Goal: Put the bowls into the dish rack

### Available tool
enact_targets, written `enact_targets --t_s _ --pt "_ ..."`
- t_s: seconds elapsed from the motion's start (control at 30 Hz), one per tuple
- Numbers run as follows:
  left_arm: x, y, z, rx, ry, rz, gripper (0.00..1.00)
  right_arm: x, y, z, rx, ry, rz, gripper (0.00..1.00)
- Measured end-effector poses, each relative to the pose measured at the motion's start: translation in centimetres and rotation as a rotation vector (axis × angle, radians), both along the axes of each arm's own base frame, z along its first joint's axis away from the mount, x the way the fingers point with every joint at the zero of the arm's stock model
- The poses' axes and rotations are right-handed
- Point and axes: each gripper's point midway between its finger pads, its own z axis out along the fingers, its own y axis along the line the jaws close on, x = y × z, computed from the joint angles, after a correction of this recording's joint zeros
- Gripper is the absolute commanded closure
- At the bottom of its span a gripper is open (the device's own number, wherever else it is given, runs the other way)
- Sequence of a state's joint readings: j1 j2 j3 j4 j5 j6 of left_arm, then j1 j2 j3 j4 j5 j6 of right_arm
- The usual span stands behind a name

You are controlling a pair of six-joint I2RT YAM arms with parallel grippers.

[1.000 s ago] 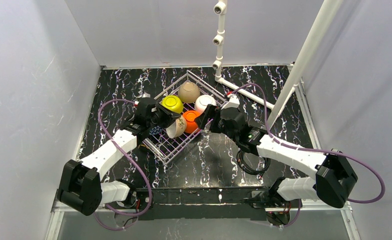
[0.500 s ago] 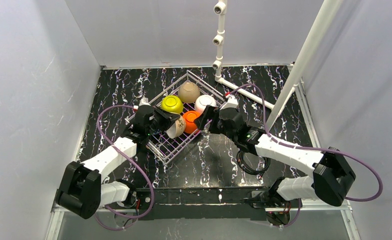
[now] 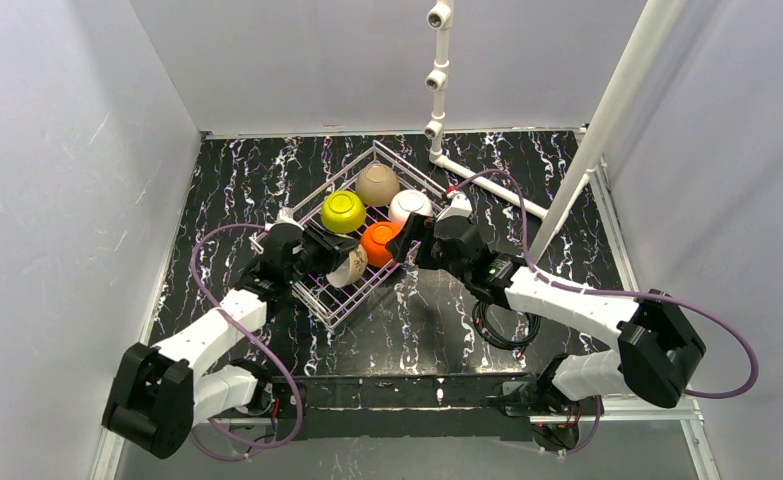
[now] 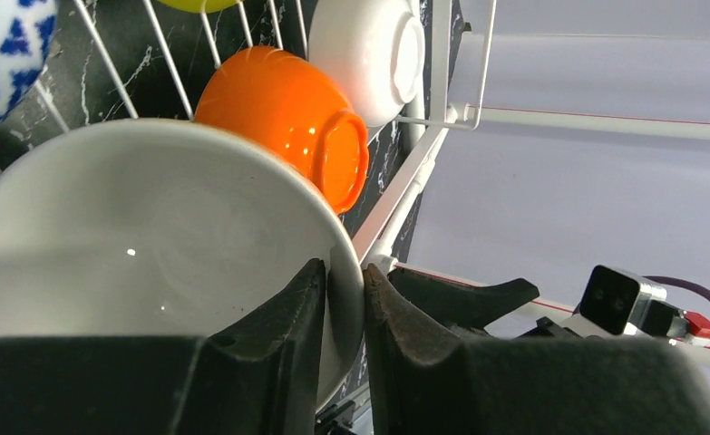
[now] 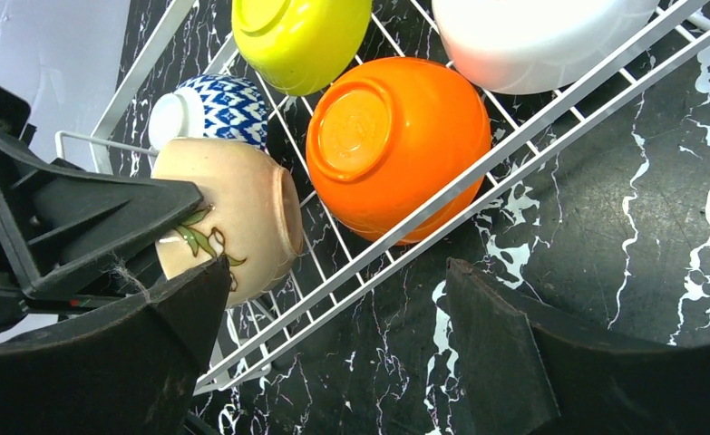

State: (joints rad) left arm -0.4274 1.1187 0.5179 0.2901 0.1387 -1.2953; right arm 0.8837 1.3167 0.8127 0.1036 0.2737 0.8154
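The dish rack lies slantwise mid-table and holds the yellow-green, tan, white and orange bowls. My left gripper is shut on the rim of the beige bowl, which rests tilted on its side in the rack's near end. In the left wrist view the fingers pinch that rim. The blue-and-white bowl lies behind the beige bowl. My right gripper hangs open and empty over the rack's near rail, by the orange bowl.
A white pipe frame rises at the back, with a slanted pipe to the right. A coiled black cable lies under the right arm. Grey walls close in both sides.
The left arm has drawn back only slightly towards the near left, and the beige bowl was already in the rack. The right gripper has edged slightly towards the rack.
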Motion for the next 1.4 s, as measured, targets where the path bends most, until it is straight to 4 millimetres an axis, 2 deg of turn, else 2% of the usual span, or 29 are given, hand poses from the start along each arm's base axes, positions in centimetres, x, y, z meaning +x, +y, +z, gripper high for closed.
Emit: enact_targets --t_s 0.07,0.2,0.23,0.4,0.6,0.7,0.8,0.97,1.23,1.4 --pt "-0.5 0.2 0.1 0.006 0.008 0.0 0.82 0.0 0.0 -0.1 -0.001 0.002 0.002 0.04" --pt "-1.3 0.9 0.4 0.021 0.006 0.006 0.99 0.0 0.7 -0.4 -0.008 0.011 0.028 0.02" --pt "-1.4 1.1 0.6 0.022 0.002 0.012 1.0 -0.1 1.1 -0.5 -0.01 0.014 0.047 0.01" --pt "-1.7 1.7 0.6 0.026 0.008 0.02 1.0 -0.8 4.1 -0.8 -0.001 0.013 0.218 0.02" --pt "-1.6 2.2 0.6 0.009 0.017 -0.001 1.0 -3.1 7.8 0.2 0.079 -0.029 0.496 0.01" --pt "-1.7 2.4 0.7 -0.001 0.022 -0.016 1.0 -4.1 8.9 0.1 0.105 -0.054 0.603 0.01" --pt "-1.8 2.5 0.7 -0.008 0.028 -0.029 1.0 -4.7 9.3 0.3 0.112 -0.088 0.666 0.01" --pt "-2.2 2.4 0.9 -0.024 0.044 -0.055 1.0 -4.3 9.7 0.5 0.083 -0.147 0.706 0.01" --pt "-2.8 2.1 1.0 -0.033 0.068 -0.083 1.0 -3.6 10.4 -1.3 0.024 -0.15 0.711 0.01" --pt "-2.9 2.3 1.1 -0.029 0.073 -0.079 1.0 -3.5 11.1 -1.3 -0.009 -0.162 0.683 0.01"
